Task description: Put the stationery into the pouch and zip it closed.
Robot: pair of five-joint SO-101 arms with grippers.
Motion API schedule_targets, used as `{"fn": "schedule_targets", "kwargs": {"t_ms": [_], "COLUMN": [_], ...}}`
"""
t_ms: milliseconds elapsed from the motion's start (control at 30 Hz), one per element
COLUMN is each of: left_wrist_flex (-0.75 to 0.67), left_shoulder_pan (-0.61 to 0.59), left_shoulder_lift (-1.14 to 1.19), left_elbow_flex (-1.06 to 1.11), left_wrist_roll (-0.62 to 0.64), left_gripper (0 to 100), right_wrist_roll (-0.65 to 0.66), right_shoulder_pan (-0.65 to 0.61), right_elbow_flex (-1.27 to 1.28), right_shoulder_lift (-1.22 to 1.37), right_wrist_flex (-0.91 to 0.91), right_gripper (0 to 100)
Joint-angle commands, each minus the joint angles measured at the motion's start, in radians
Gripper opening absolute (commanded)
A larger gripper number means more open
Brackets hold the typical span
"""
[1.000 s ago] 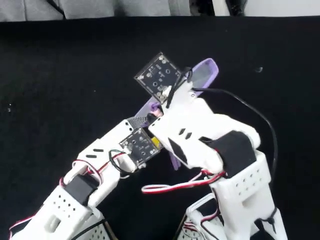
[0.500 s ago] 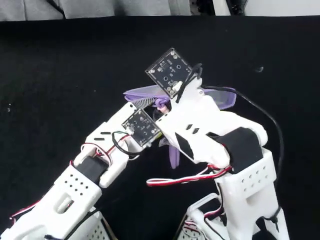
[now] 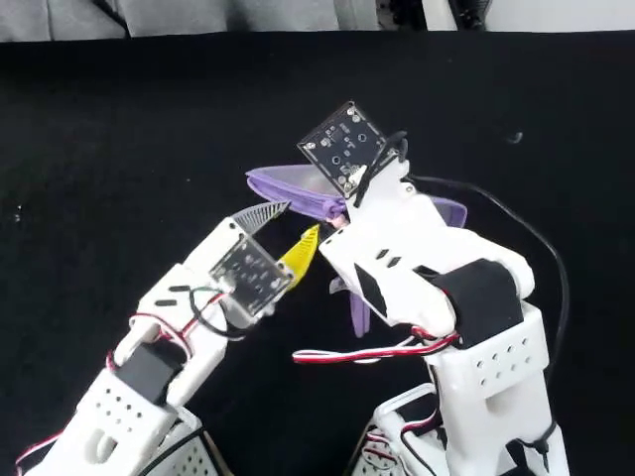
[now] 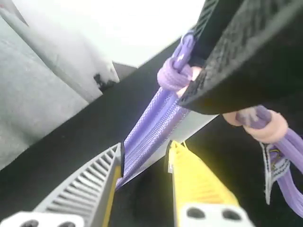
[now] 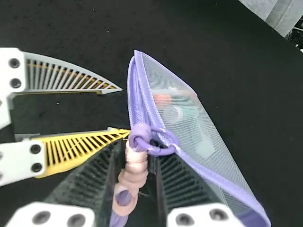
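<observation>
A black counter (image 3: 119, 149) runs back to a pale grey wall (image 3: 198, 15). From above, the purple mesh pouch (image 3: 288, 186) is held up over the middle of the counter. Much of it is covered by the right arm and that arm's square camera board (image 3: 347, 147), so the grip itself is hidden there.

The right wrist view shows it. The right tool (image 5: 137, 158) has its black fingers clamped on the pink beaded pull cord (image 5: 135, 165), which is tied to the purple ring at the pouch's zip end. Through the mesh this view also shows stationery (image 5: 182, 113) inside the pouch, with orange and teal pieces.

The left tool (image 3: 286, 230) has its grey and yellow fingers apart and sits just beside that same end of the pouch. The left wrist view has the zip edge running between its two fingertips. I cannot tell whether either one touches it.

A purple strap (image 3: 357, 312) hangs below the right arm's wrist. The pouch does not rest on the counter.
</observation>
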Motion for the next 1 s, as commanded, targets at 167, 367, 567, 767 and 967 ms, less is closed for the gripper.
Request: {"fn": "schedule_targets", "kwargs": {"t_ms": [167, 367, 567, 767, 967], "left_wrist_flex": [-0.077, -0.094, -0.094, -0.101, -0.092], "left_shoulder_pan": [-0.005, 0.01, 0.05, 0.093, 0.031], "left_shoulder_lift": [0.063, 0.31, 0.374, 0.379, 0.362], "left_elbow_flex": [-0.036, -0.182, -0.257, -0.222, -0.171], "left_wrist_roll": [0.008, 0.008, 0.006, 0.006, 0.006], "left_gripper": [17, 17, 17, 17, 17], "right_wrist_roll": [0.018, 0.071, 0.091, 0.091, 0.091], "right_shoulder_pan": [0.017, 0.017, 0.021, 0.023, 0.023], "right_elbow_flex": [0.004, 0.005, 0.01, 0.022, 0.022], "right_shoulder_lift": [-0.005, -0.007, -0.007, -0.008, -0.008], "right_wrist_flex": [0.014, 0.083, 0.109, 0.106, 0.107], "right_gripper": [1.1, 1.1, 1.1, 1.1, 1.1]}}
